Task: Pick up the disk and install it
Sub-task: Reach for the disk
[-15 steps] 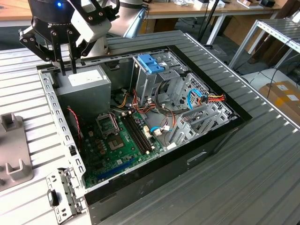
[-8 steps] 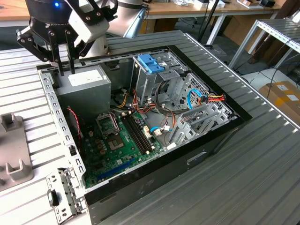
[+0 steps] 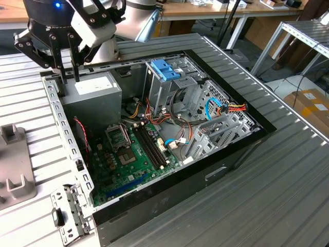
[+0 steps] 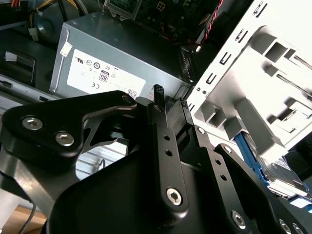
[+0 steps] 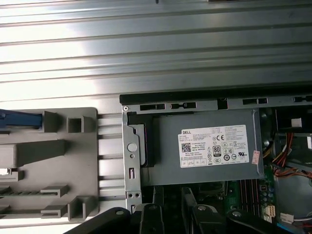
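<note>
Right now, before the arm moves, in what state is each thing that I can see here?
Computer case: open, its cover off.
Claw: open, empty, above the power supply.
Disk: sitting in the grey holder beside the case, not yet picked up.
Blue bracket: fixed on top of the drive cage.

Bench [image 3: 288,170] under me: ribbed grey metal, bright glare along the ribs. Beyond it, wooden desks [image 3: 205,9]. Exterior view's right: white-framed rack [image 3: 303,36], cardboard box [image 3: 311,105] on floor [image 3: 282,82].
</note>
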Robot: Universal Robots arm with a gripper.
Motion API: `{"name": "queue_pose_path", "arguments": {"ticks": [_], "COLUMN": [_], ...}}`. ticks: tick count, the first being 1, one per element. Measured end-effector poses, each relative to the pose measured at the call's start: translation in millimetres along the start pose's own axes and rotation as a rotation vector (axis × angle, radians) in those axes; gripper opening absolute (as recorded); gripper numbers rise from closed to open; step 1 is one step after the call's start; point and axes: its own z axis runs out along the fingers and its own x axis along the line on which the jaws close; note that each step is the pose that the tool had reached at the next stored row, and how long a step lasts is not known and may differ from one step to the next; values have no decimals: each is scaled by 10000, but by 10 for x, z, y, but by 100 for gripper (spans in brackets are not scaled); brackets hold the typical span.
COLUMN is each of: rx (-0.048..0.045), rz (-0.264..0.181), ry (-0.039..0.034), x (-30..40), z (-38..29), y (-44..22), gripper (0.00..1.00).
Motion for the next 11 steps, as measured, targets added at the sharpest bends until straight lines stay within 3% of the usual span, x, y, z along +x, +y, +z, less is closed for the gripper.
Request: {"name": "queue_pose_path", "arguments": {"ticks": [11], "rx": [0], "rz": [0], "ry": [0], "x": [56], "z": [-2], "y": [-4], "gripper": [29]}}
